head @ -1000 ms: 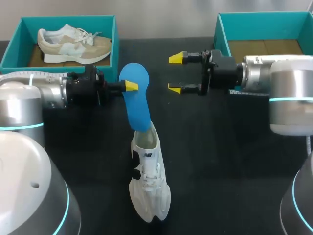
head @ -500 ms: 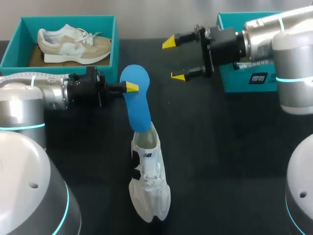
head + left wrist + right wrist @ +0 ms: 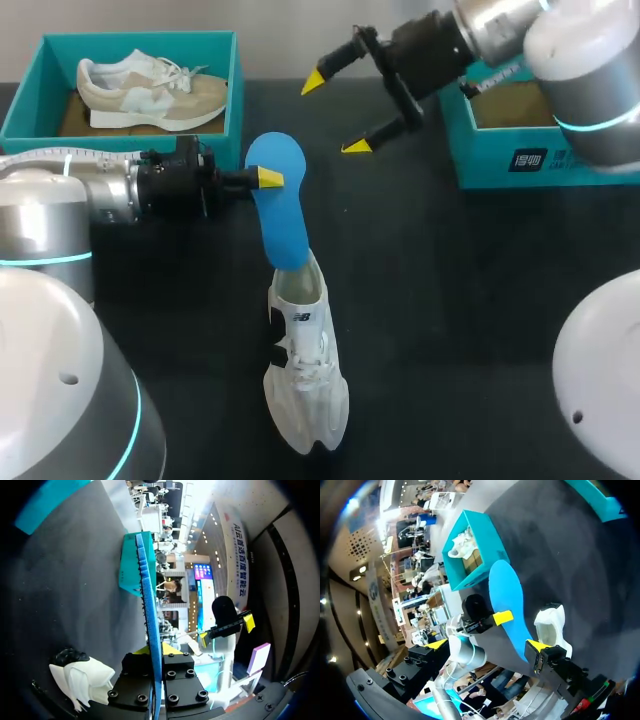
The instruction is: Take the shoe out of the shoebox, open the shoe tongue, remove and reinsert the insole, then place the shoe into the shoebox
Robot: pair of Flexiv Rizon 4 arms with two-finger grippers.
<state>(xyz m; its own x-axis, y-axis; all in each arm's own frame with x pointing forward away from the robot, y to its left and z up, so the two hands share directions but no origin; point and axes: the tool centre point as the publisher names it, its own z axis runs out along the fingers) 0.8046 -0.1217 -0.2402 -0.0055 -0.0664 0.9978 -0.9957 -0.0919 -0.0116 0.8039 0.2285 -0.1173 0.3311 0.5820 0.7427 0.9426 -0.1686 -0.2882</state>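
Observation:
A white shoe (image 3: 305,370) stands on the black table, toe toward me. A blue insole (image 3: 275,205) is held in the air above its heel opening, lower end out of the shoe. My left gripper (image 3: 267,177) is shut on the insole's edge near its upper end; in the left wrist view the insole (image 3: 150,605) runs edge-on between the fingers, the shoe (image 3: 80,675) off to one side. My right gripper (image 3: 334,115) hangs open and empty above the table, behind and right of the insole. From the right wrist the insole (image 3: 507,602) and shoe (image 3: 551,625) lie ahead of that gripper (image 3: 487,645).
A teal shoebox (image 3: 236,95) at the back left holds a beige and white sneaker (image 3: 150,88). A second teal shoebox (image 3: 510,150) stands at the back right, under my right arm. Bare black table lies right of the white shoe.
My right arm has swung up and toward the back, its open gripper tilting and lifting over toward the insole. The left gripper, insole and shoe have stayed put.

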